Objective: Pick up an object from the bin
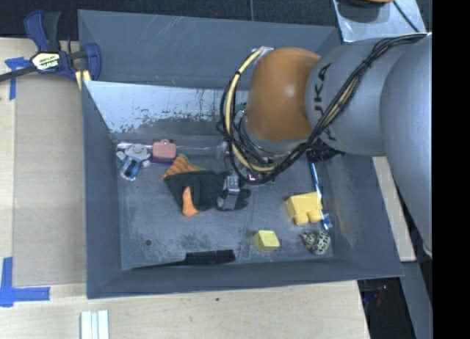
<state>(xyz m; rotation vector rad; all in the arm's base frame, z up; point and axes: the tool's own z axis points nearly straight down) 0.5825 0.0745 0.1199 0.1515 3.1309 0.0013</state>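
Note:
My gripper [233,197] hangs below the orange wrist cover in the middle of the bin, down at the right edge of a black and orange soft thing [192,187]. That thing lies on the floor just left of the gripper, with an orange tip pointing to the front. A yellow block [303,208] lies to the right of the gripper. A smaller yellow cube [267,239] sits in front of it.
A pink block [164,150] and a small blue-white figure [132,160] lie at the back left. A blue pen [318,187] runs along the right side, a speckled ball [317,241] sits at the front right, and a black stick [209,257] lies by the front wall.

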